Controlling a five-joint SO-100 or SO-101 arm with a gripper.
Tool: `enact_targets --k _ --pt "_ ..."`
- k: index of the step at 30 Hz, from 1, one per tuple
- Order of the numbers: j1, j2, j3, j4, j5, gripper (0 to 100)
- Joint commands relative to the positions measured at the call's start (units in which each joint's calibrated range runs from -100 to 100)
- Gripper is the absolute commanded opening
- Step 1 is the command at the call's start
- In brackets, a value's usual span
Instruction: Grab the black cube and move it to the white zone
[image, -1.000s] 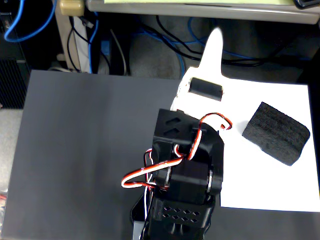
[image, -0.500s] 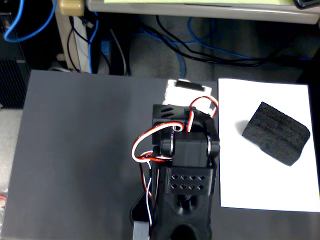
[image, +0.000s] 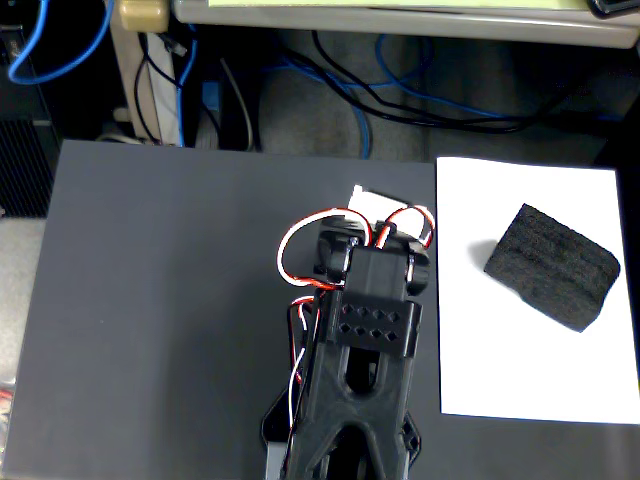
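Observation:
The black cube (image: 551, 266), a coarse foam block, lies on the white zone (image: 480, 350), a sheet of paper on the right side of the dark grey table. It rests in the sheet's upper half, turned at an angle. My black arm rises from the bottom middle of the fixed view. My gripper (image: 390, 208) sits at the arm's far end, just left of the sheet's upper left corner and well apart from the block. The wrist covers most of it; only small white parts show, so the jaws cannot be read. Nothing is seen held.
The dark grey tabletop (image: 160, 300) spreads left of the arm. Red, white and black wires (image: 292, 250) loop beside the wrist. Behind the table's far edge lie blue and black cables (image: 400, 100) and desk legs on the floor.

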Motion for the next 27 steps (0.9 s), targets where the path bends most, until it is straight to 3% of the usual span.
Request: enact_targets --k 1,27 --pt "0.2 0.3 0.9 -1.5 0.1 1" --pt "0.3 0.4 0.9 -1.5 0.0 1"
